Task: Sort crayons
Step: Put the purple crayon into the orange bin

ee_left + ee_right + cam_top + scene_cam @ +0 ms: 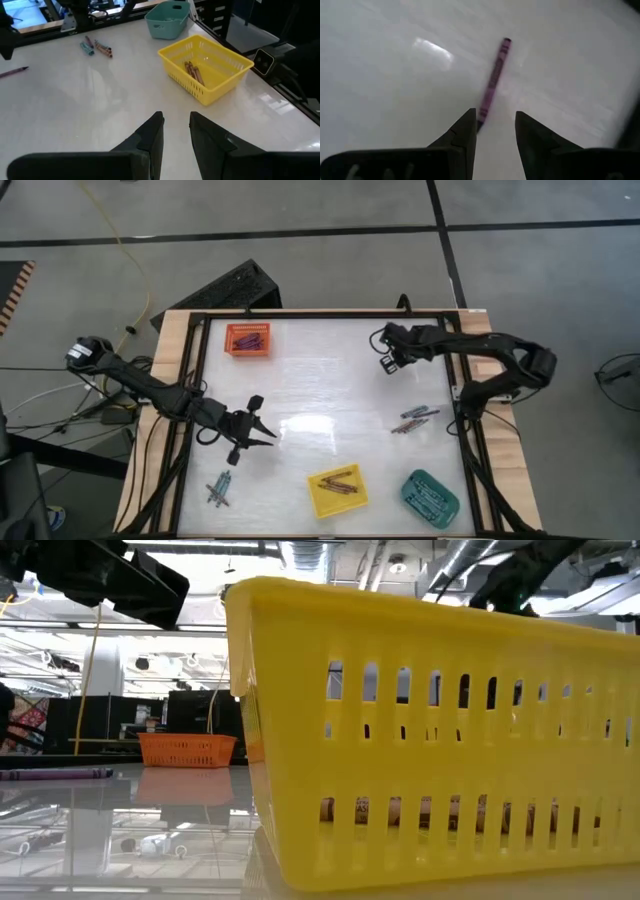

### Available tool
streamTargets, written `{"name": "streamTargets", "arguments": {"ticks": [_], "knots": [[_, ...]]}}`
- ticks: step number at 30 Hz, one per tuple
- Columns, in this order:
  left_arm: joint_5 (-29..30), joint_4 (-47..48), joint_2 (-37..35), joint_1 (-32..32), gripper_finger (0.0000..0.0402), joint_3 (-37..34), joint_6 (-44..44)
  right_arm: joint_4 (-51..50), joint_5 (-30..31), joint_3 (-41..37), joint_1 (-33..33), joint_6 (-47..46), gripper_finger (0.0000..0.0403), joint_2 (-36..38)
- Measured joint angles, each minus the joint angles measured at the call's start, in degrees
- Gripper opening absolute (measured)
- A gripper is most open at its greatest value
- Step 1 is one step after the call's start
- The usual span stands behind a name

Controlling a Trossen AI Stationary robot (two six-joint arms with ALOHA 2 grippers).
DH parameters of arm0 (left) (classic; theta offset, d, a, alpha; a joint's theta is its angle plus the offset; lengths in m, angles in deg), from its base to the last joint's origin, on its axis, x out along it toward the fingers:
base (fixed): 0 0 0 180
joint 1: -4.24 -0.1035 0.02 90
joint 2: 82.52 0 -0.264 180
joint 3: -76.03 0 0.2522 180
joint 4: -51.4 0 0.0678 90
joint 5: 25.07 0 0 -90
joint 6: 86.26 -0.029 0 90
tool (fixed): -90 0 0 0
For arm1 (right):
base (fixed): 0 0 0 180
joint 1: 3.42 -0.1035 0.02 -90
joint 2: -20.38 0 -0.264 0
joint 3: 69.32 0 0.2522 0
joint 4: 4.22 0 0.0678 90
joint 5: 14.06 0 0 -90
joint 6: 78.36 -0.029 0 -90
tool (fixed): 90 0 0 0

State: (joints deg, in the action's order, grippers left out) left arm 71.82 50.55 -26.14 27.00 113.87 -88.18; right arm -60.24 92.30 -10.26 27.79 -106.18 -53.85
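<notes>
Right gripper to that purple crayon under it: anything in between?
Nothing visible. In the right wrist view the purple crayon lies alone on bare white table, one end just ahead of the right gripper, whose fingers stand apart. No tray or other crayon sits between them.

We see 3 trays on the table (300,395): 1 (248,339) at the far left, 2 (337,491) (430,494) side by side along the near edge. Loose crayons (413,419) lie right of centre, more (219,488) near left. 1 crayon (493,80) lies beneath the right gripper (495,127).
</notes>
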Motion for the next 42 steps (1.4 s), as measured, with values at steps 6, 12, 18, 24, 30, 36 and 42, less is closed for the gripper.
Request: {"name": "streamTargets", "arguments": {"ticks": [6, 12, 18, 24, 30, 36, 42], "knots": [[0.7, 0.0, 0.0, 0.1, 0.0085, 0.0, 1.2, 6.4, -1.8, -1.7, 2.8, 3.8, 0.013, -4.0], [1.5, 0.0, 0.0, 0.1, 0.0085, 0.0, 1.9, 10.1, -4.0, -1.7, 6.4, 6.1, 0.013, -8.1], [1.5, 0.0, 0.0, 0.1, 0.0085, 0.0, 2.2, 12.2, -8.4, -1.5, 9.3, 7.1, 0.0124, -11.1], [1.5, 0.1, 0.0, 0.0, 0.0085, 0.0, 2.1, 12.5, -9.7, -1.5, 10.0, 7.4, 0.0098, -11.1], [1.5, 0.1, 0.0, 0.0, 0.0085, 0.0, 1.8, 12.4, -10.6, -1.5, 10.6, 7.3, 0.0053, -11.1], [1.7, 0.1, 0.0, 0.0, 0.0085, 0.0, 1.8, 12.3, -10.6, -1.6, 10.6, 7.3, 0.0006, -11.1], [5.0, 0.0, 0.0, 0.0, 0.0085, 0.0, 2.0, 11.7, -10.5, -1.6, 9.8, 7.3, 0.0003, -10.2]]}}
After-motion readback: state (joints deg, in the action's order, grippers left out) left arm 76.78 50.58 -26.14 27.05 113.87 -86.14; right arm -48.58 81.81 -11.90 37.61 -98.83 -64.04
